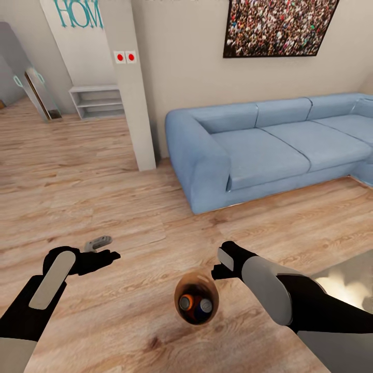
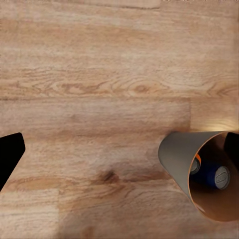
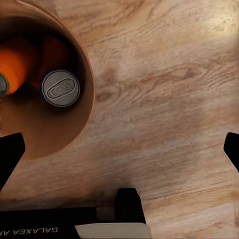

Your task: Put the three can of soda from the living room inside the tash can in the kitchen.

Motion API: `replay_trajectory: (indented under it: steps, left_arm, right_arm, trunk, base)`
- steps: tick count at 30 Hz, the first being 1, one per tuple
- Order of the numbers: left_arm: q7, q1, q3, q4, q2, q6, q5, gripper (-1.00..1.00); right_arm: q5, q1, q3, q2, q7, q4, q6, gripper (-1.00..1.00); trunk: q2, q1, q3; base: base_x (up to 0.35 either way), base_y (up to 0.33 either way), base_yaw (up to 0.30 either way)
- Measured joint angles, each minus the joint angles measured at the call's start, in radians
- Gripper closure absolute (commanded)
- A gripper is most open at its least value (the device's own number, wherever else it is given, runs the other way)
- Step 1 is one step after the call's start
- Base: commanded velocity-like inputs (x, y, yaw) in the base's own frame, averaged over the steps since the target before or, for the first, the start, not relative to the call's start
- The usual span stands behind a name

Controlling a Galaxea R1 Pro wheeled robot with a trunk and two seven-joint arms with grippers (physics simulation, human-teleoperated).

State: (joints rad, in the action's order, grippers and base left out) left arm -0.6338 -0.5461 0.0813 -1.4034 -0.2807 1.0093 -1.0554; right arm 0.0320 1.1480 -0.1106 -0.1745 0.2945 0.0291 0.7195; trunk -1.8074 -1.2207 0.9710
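the trash can (image 1: pixel 197 298) stands on the wooden floor (image 1: pixel 103 207) just ahead of the robot, between its two arms and nearer the right one. it is a small round tapered bin, grey-brown outside and wood-brown inside. soda cans lie inside it: the head view shows an orange can (image 1: pixel 186 302) beside a blue can (image 1: pixel 205 306), both with silvery tops. the right wrist view looks down into the bin (image 3: pixel 74 134) and shows the orange can and the blue can, with the blue one's silvery top (image 3: pixel 60 88) turned up toward the camera. in the left wrist view the bin (image 2: pixel 181 154) shows its grey outer wall, with the blue can (image 2: pixel 215 175) and a sliver of orange inside.

the right end effector (image 1: pixel 220 267) hangs just beside the bin, apart from it, its fingers spread wide and holding nothing. the left end effector (image 1: pixel 106 255) is held out over bare floor well to the other side of the bin; whether it is open or closed cannot be told.

further off, a long light-blue corner sofa (image 1: pixel 269 140) stands against the beige wall, under a framed crowd picture (image 1: pixel 280 26). beside the sofa's near arm is a white pillar (image 1: pixel 132 88) with two red-dotted switches (image 1: pixel 125 57). beyond it a low white shelf unit (image 1: pixel 98 102) stands against the far wall under teal lettering (image 1: pixel 77 13).
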Motion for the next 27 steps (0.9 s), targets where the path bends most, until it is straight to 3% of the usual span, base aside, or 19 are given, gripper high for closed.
replay_trajectory:
  steps: [27]
  left_arm:
    - [0.000, 0.000, 0.000, 0.001, 0.000, 0.000, 0.000, -1.00]
  right_arm:
    - [-0.001, -0.001, 0.000, 0.000, 0.000, 0.007, -0.001, -1.00]
  trunk:
    - [0.189, 0.104, -0.096]
  base:
    - [0.000, 0.000, 0.000]
